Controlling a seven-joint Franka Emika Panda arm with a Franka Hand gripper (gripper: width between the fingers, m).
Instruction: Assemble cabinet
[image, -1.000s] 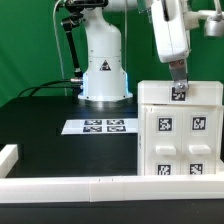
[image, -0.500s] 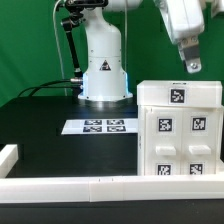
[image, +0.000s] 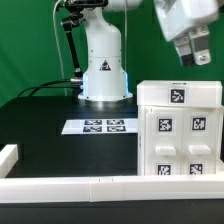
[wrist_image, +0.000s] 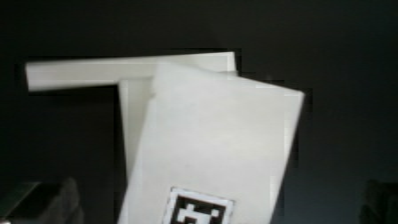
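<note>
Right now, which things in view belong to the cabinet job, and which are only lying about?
Belongs to the job:
- cabinet, the white tagged box at the exterior view's right
- claw, above the cabinet, holding nothing

Only lying about:
- marker board, flat on the table
- white rail along the near edge

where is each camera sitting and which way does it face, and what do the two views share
Exterior view: sits off the arm, low at the table's edge, facing across it toward the robot base; shows the base, the marker board, the cabinet and the gripper raised above the cabinet, clear of it.
Wrist view: sits on the wrist, looking down past blurred fingertips at the cabinet's white panels.
Shared: the cabinet, with one tag on top.
</note>
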